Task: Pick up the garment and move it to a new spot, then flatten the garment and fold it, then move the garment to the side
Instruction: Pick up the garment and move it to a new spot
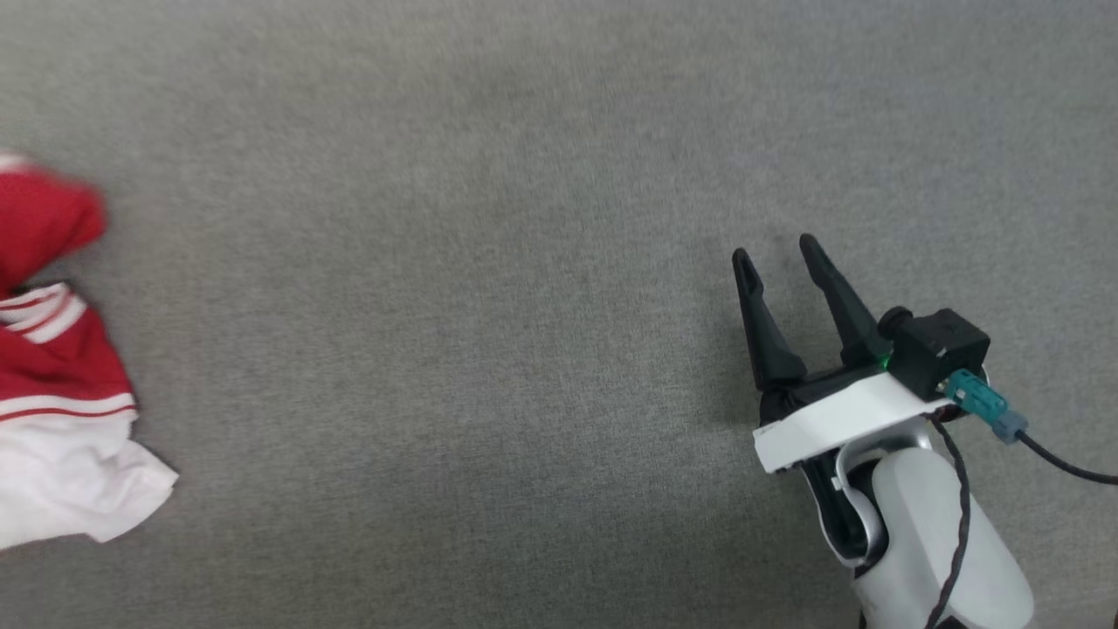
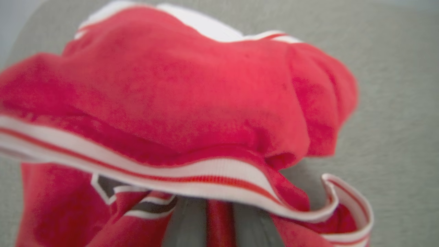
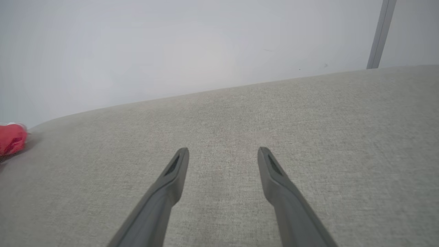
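The garment (image 1: 61,367) is a red jersey with white trim, lying bunched at the far left edge of the head view, its upper part blurred. In the left wrist view the garment (image 2: 192,96) hangs crumpled right in front of the camera, its striped collar band across the lower part. My left gripper (image 2: 220,219) shows as two blurred grey fingers close on either side of a red fold at the bottom centre, their tips hidden under the band. My right gripper (image 1: 774,247) is open and empty over the grey surface, far right of the garment. The right wrist view also shows the right gripper (image 3: 223,151) and a red bit of garment (image 3: 12,139).
The grey fabric surface (image 1: 489,262) stretches bare between the garment and my right arm. In the right wrist view its far edge (image 3: 240,87) meets a pale wall, with a thin grey post (image 3: 380,34) at the upper right.
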Controlling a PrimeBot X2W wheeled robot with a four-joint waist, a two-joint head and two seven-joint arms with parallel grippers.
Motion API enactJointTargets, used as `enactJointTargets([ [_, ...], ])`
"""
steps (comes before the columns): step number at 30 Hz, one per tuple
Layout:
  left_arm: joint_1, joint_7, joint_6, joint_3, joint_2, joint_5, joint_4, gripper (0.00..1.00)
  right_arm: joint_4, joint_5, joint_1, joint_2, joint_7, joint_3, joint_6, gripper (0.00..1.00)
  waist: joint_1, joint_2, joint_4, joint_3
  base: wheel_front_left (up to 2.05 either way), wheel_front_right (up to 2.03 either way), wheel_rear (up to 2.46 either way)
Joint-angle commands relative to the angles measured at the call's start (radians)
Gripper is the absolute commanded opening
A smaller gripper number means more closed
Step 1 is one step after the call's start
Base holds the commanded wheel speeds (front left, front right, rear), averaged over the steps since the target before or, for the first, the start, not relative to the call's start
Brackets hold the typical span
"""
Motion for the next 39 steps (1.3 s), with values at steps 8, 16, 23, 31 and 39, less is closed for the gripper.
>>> enactJointTargets([
  [8, -0.122, -0.103, 0.002, -0.084, -0.025, 0.049, -0.210, 0.00, 0.013, 0.049, 0.042, -0.001, -0.002, 0.011, 0.000, 1.00, 0.0000, 0.0001, -0.003, -0.120, 0.00, 0.00, 0.00],
  [16, -0.289, -0.073, 0.002, -0.225, -0.050, 0.096, -0.442, 0.00, -0.025, 0.118, 0.056, 0.000, -0.002, 0.027, 0.000, 1.00, 0.0000, 0.0001, -0.118, -0.078, 0.00, 0.00, 0.00],
  [23, -0.426, -0.034, 0.002, -0.384, -0.109, 0.081, -0.588, 0.00, -0.068, 0.207, 0.073, 0.000, -0.002, 0.049, 0.000, 1.00, 0.0000, 0.0001, -0.264, -0.034, 0.00, 0.00, 0.00],
  [31, -0.461, -0.029, 0.002, -0.533, -0.112, 0.042, -0.626, 0.00, -0.091, 0.253, 0.112, 0.000, -0.002, 0.043, 0.000, 1.00, 0.0000, 0.0001, -0.370, -0.005, 0.00, 0.00, 0.00],
  [39, -0.390, 0.062, 0.002, -0.579, -0.029, 0.075, -0.532, 0.00, -0.118, 0.311, 0.156, 0.000, -0.002, 0.053, 0.000, 1.00, 0.0000, 0.0001, -0.433, 0.004, 0.00, 0.00, 0.00],
])
